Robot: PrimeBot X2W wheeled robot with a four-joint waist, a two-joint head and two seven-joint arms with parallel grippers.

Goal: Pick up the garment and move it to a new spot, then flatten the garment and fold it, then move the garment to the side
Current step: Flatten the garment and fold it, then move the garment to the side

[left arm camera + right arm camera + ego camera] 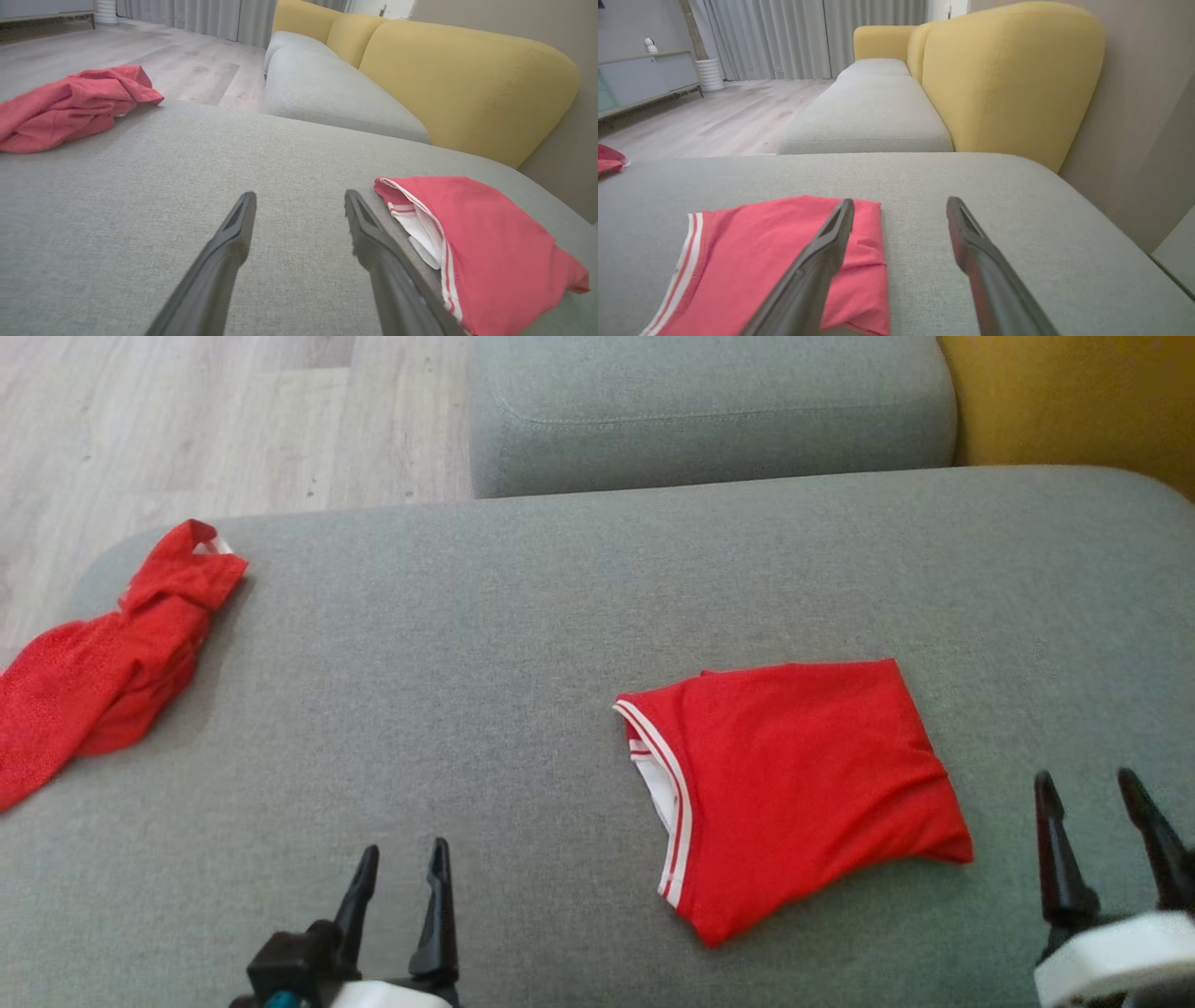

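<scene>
A red garment with a white-striped hem lies folded flat on the grey cushion, right of centre. The same folded garment lies to the right of my left fingers, and it runs under my right gripper's left finger in the right wrist view. My left gripper stands open at the lower middle, apart from the cloth. At the lower right my right gripper is open just past the garment's right edge. Both hold nothing.
A second red garment lies crumpled at the cushion's left edge, partly hanging over it. Another grey cushion and a yellow backrest sit beyond. Wooden floor lies at the far left.
</scene>
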